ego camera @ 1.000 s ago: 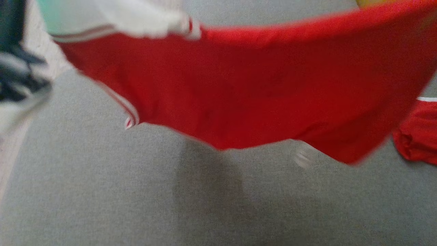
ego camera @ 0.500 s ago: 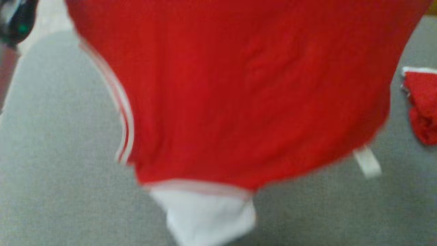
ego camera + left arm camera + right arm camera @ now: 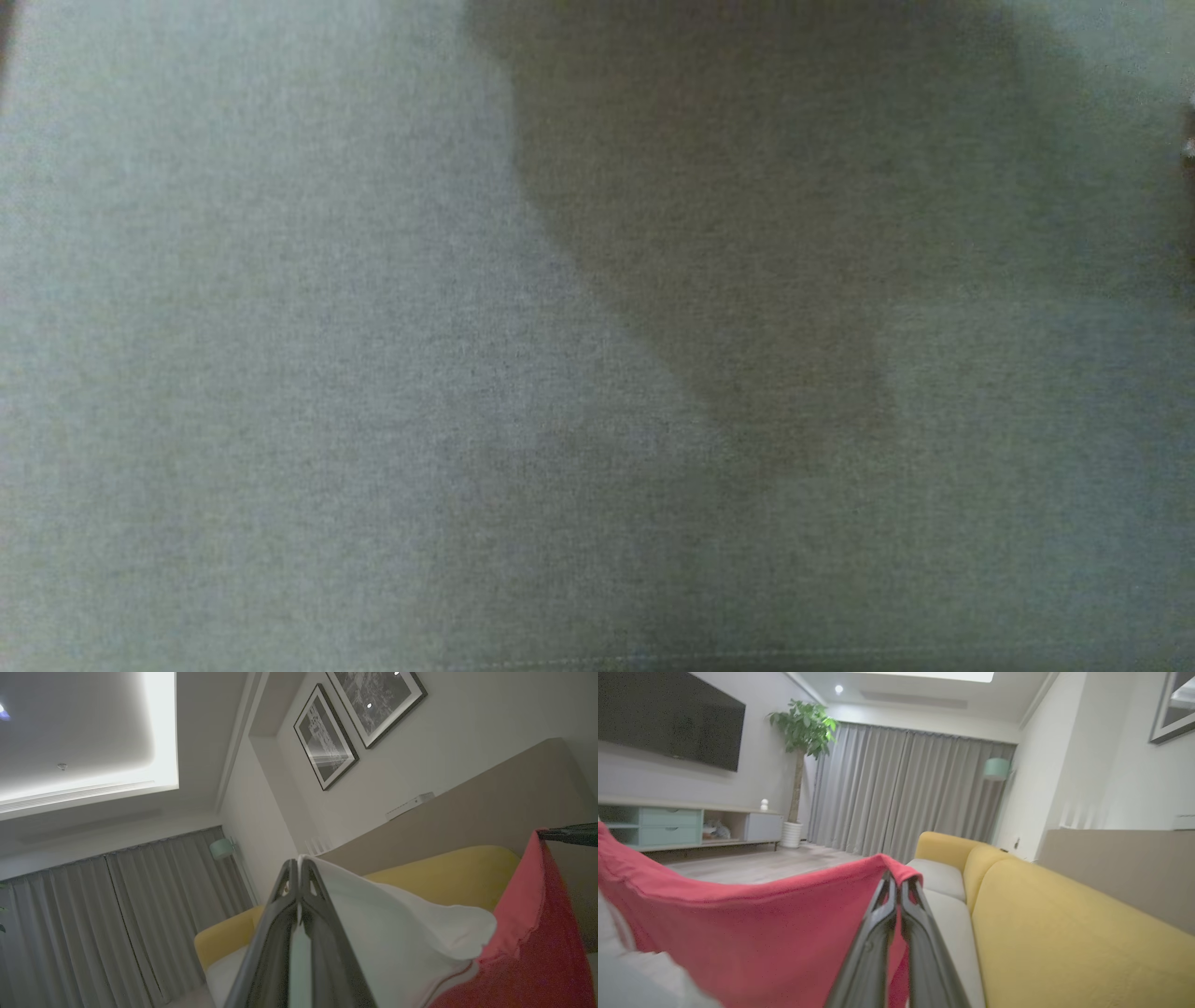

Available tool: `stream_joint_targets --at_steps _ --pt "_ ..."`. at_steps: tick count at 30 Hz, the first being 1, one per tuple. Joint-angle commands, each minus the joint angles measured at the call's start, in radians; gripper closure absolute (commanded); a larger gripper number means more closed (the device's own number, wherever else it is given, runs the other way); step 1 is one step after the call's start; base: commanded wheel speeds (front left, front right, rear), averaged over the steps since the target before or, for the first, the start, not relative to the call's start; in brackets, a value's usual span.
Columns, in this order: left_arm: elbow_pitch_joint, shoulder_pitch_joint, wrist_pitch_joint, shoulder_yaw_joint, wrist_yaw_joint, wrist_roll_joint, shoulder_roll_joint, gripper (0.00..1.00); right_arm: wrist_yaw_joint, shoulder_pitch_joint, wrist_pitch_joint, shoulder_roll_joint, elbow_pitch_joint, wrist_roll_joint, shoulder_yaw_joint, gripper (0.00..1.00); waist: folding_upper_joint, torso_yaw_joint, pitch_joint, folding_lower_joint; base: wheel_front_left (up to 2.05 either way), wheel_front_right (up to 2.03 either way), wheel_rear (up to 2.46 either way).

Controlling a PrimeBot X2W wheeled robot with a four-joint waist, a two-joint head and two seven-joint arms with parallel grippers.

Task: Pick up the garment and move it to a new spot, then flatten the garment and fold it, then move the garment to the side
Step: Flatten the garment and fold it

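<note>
garment (image 3: 761,924) is pinched by its edges in left gripper (image 3: 297,863) and right gripper (image 3: 896,877), lower centre; so thin a hold could be lost and one side dropped.

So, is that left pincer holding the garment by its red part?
No, the left pincer is shut on a white part of the garment; the red cloth starts further along.

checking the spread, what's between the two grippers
The garment, white then red, spans from the left gripper to the right gripper; both wrist views show it.
</note>
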Motion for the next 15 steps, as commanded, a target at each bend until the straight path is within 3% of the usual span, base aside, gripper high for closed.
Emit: stream_joint_targets --at_steps 1,8,15 --pt "-0.04 0.027 -0.003 0.04 0.002 0.007 0.056 1.0 0.007 0.011 -0.01 -0.025 -0.011 0.011 0.011 1.0 0.0 0.008 0.043 -0.0002 0.0 0.0 0.0" --pt "-0.22 0.335 -0.003 0.06 0.002 0.026 0.132 1.0 0.007 0.166 -0.024 -0.054 -0.011 0.085 0.079 1.0 0.0 0.03 0.067 -0.0002 0.0 0.0 0.0" --pt "-0.391 0.762 -0.003 0.098 0.035 0.095 0.208 1.0 0.007 0.516 -0.024 -0.072 -0.079 0.139 -0.008 1.0 0.0 0.043 -0.03 -0.0002 0.0 0.0 0.0"
